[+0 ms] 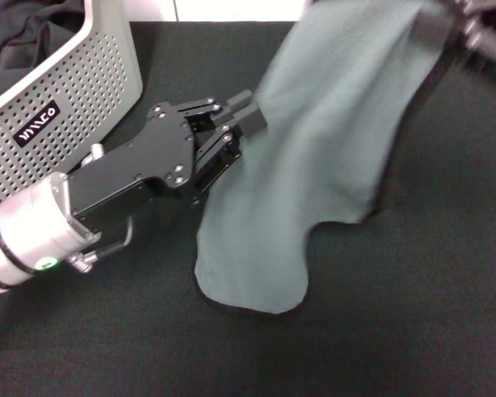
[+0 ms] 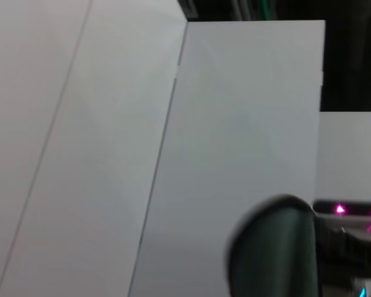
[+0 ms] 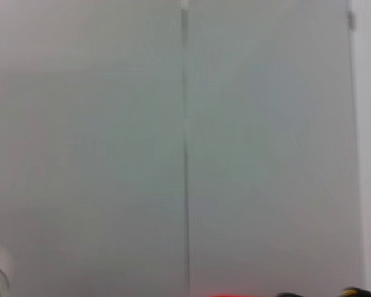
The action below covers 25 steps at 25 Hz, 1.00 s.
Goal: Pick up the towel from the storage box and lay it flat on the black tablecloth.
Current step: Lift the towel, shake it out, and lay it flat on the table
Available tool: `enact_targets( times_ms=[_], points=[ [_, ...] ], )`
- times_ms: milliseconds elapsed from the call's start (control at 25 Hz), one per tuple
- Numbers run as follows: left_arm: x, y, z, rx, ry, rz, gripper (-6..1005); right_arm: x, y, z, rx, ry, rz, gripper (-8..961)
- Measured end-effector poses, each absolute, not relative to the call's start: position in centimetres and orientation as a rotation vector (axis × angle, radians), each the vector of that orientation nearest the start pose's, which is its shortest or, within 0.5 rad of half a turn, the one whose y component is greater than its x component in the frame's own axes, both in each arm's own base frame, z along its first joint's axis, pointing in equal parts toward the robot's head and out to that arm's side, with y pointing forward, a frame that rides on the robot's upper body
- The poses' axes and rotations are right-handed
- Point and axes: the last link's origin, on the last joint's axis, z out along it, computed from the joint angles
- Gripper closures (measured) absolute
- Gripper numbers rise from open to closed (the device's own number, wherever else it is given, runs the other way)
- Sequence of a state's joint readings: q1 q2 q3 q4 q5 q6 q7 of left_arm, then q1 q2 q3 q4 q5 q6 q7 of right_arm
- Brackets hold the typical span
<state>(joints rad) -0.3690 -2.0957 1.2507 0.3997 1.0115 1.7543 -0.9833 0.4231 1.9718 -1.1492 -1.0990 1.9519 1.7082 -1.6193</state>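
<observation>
The grey-green towel hangs stretched between my two grippers, and its lower rounded end rests on the black tablecloth. My left gripper is shut on the towel's left edge, well above the table. My right gripper is blurred at the far right back and holds the towel's upper corner raised. The light-grey perforated storage box with its black label stands at the back left, beside my left arm. A bit of the towel shows in the left wrist view.
A glossier black cloth with folds lies in the storage box. White wall panels fill the left wrist view, and white panels fill the right wrist view. The tablecloth spreads out in front of and to the right of the towel.
</observation>
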Motion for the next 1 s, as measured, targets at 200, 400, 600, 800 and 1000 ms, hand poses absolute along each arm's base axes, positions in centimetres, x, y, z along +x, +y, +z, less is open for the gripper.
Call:
enact_targets(
  times_ms=[200, 400, 600, 800, 1000],
  points=[
    [-23.9, 25.4, -0.2, -2.293, -0.366, -1.600, 874, 10.5, 33.5, 14.1, -2.787, 0.094, 1.136, 946],
    [-24.1, 24.6, 1.1, -2.242, -0.314, -1.658, 748, 7.2, 34.7, 15.7, -2.920, 0.086, 0.951, 946],
    [-23.3, 25.2, 0.9, -2.259, -0.280, -1.678, 676, 4.8, 35.1, 14.6, -3.023, 0.020, 0.753, 946],
    [-22.7, 25.6, 0.8, -2.270, -0.257, -1.689, 662, 4.3, 34.7, 13.1, -3.072, -0.061, 0.559, 947],
    [-22.6, 25.8, 1.0, -2.269, -0.242, -1.691, 662, 4.4, 33.9, 12.0, -3.080, -0.137, 0.394, 947]
  ],
)
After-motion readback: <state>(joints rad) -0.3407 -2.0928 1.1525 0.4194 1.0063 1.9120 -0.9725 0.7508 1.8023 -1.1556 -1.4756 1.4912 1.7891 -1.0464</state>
